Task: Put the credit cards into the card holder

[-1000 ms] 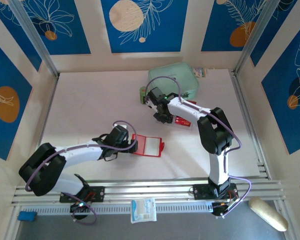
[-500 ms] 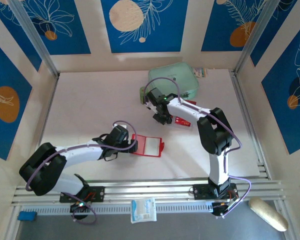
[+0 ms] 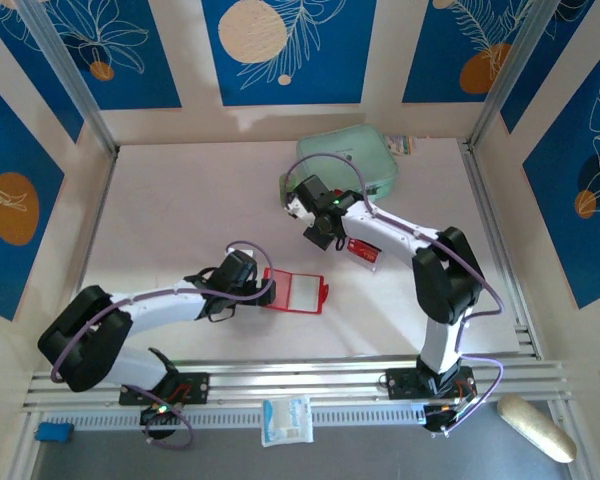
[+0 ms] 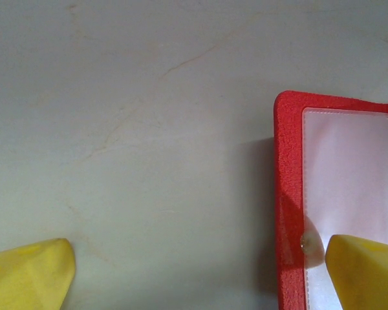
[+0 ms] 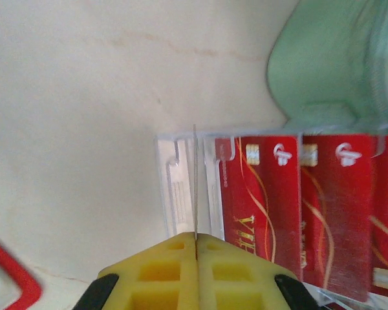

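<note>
The card holder (image 3: 295,291) lies open mid-table, red with pale inner pockets (image 4: 349,168). My left gripper (image 3: 265,292) is open at its left edge (image 4: 197,274), and one yellow finger (image 4: 365,271) rests over the inner pocket near the snap stud. My right gripper (image 3: 320,232) is shut on a thin credit card seen edge-on (image 5: 194,181), its fingertips (image 5: 195,242) above the clear tray (image 5: 178,187). More red credit cards (image 5: 265,194) lie side by side in that tray (image 3: 363,250). A red corner of the card holder (image 5: 13,278) shows at the lower left of the right wrist view.
A mint-green zip pouch (image 3: 348,160) sits at the back, just beyond the tray (image 5: 330,71). A small green object (image 3: 285,188) lies beside it. A white packet (image 3: 286,420) and a beige object (image 3: 535,428) lie in front of the rail.
My right jaws have closed on a card at the tray's left end, and the right arm's elbow has swung to the right. The left arm and the card holder have not moved.
</note>
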You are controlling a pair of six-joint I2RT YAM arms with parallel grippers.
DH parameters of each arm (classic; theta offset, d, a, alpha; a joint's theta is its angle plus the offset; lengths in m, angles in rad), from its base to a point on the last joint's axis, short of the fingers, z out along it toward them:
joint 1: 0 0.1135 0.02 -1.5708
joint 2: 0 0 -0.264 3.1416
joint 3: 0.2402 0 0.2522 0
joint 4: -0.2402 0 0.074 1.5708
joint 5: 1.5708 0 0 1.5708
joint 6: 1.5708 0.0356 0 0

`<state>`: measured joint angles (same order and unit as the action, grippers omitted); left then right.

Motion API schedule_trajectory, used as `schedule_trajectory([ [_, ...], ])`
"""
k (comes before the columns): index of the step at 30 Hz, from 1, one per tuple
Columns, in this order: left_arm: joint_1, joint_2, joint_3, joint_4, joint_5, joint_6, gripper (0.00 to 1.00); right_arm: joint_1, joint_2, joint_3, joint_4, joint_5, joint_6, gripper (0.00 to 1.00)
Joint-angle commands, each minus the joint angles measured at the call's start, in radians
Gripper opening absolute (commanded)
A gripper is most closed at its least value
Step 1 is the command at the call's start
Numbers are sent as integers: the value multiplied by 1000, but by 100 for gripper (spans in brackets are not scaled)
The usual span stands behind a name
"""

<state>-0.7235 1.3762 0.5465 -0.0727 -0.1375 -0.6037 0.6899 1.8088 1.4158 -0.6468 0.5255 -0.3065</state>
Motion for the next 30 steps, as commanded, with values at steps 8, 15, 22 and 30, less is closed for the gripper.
schedule_trajectory([
  [8,6,26,123,-84,62,59,100,40,-149,65,-56,-139,258,0],
  [15,5,97,205,-218,-19,117,100,41,-293,-121,55,-389,590,0],
  [22,4,87,159,-259,-45,82,100,39,-433,-400,306,-581,882,0],
  [30,5,10,42,-211,-28,4,100,42,-453,-631,571,-673,1076,0],
])
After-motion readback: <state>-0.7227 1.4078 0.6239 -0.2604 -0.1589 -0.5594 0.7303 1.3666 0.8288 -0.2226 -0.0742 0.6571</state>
